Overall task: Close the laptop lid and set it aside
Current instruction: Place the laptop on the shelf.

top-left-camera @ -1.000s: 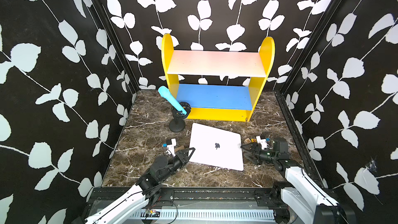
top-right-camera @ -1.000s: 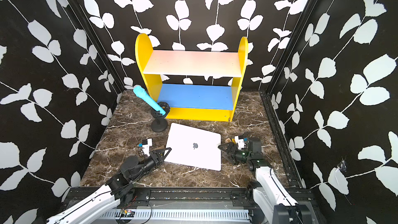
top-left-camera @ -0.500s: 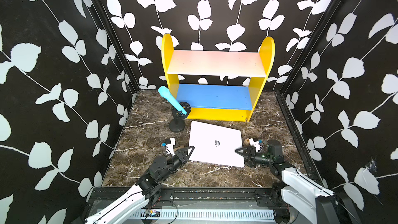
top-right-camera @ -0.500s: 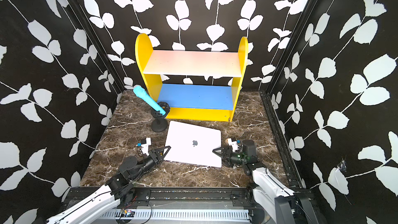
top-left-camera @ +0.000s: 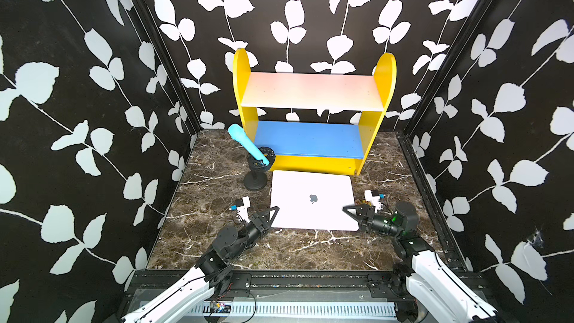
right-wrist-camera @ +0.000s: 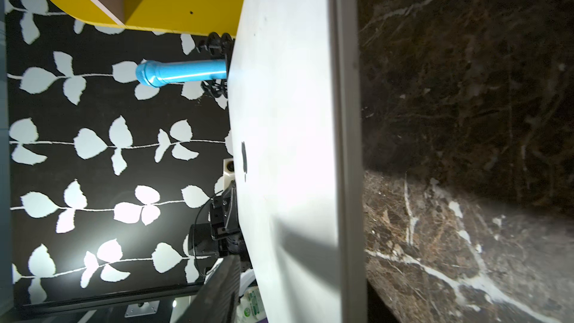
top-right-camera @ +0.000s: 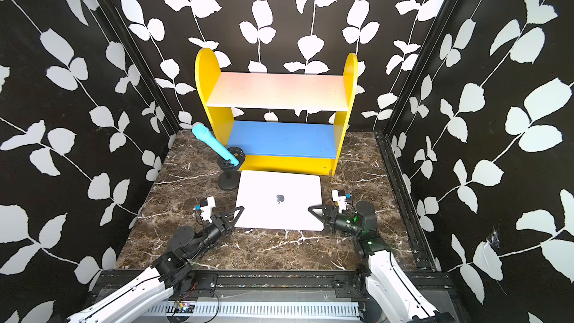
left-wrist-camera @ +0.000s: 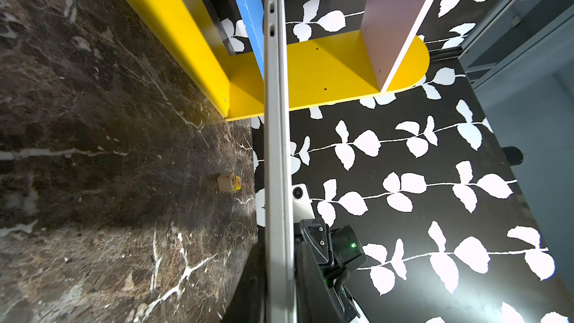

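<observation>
Laptop (top-left-camera: 313, 215) (lid (top-left-camera: 310, 186) down) pinched by left claw (top-left-camera: 274, 211).

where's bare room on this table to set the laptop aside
Bare marble lies between the laptop and the front rail, and left of the microphone stand toward the wall. Both shelf boards are bare. It is crowded between stand, shelf and laptop.

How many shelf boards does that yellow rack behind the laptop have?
2. A pale pink board sits on top, a blue board below it, both inside the yellow rack. None looks hidden.
</observation>
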